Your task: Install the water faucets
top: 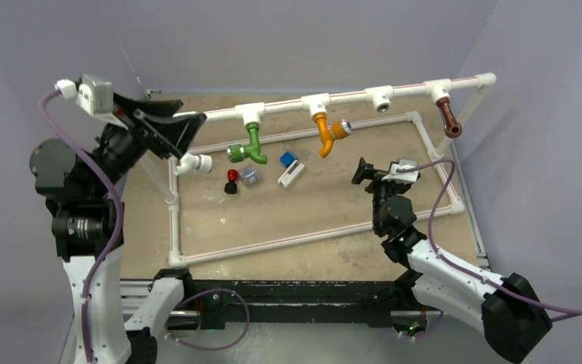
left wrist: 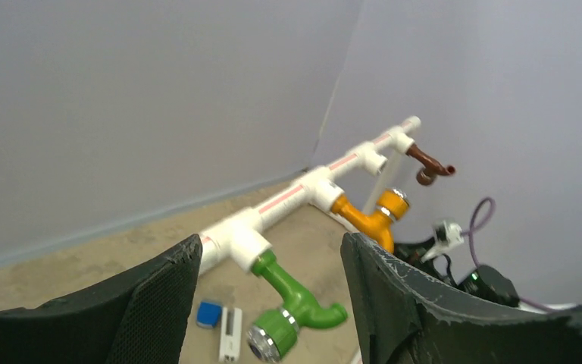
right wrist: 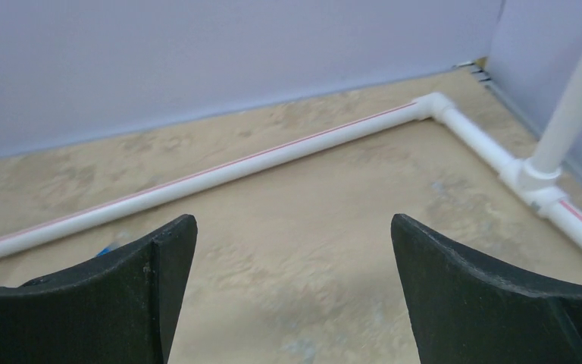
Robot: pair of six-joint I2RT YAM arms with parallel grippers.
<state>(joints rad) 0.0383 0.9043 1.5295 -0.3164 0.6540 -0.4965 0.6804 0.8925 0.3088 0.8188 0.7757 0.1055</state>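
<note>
Hanging from tees on the raised white pipe rail point(top: 348, 95): green faucet point(top: 251, 145), orange faucet point(top: 323, 133), brown faucet point(top: 447, 117). Left gripper point(top: 192, 108) is near the green one, jaws spread, holding nothing. Right gripper point(right wrist: 294, 227) is low over the table point(top: 295, 220), jaws wide, empty.

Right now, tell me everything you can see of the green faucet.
The green faucet is a small bent fitting, glossy and plastic-looking. Its upper end sits in the leftmost white tee socket on the raised pipe rail, so it hangs downward from it. At the bottom the body branches: in the top view a silver round cap faces left and a short spout points right. Only the tee socket touches it; no jaws are on it.
</note>
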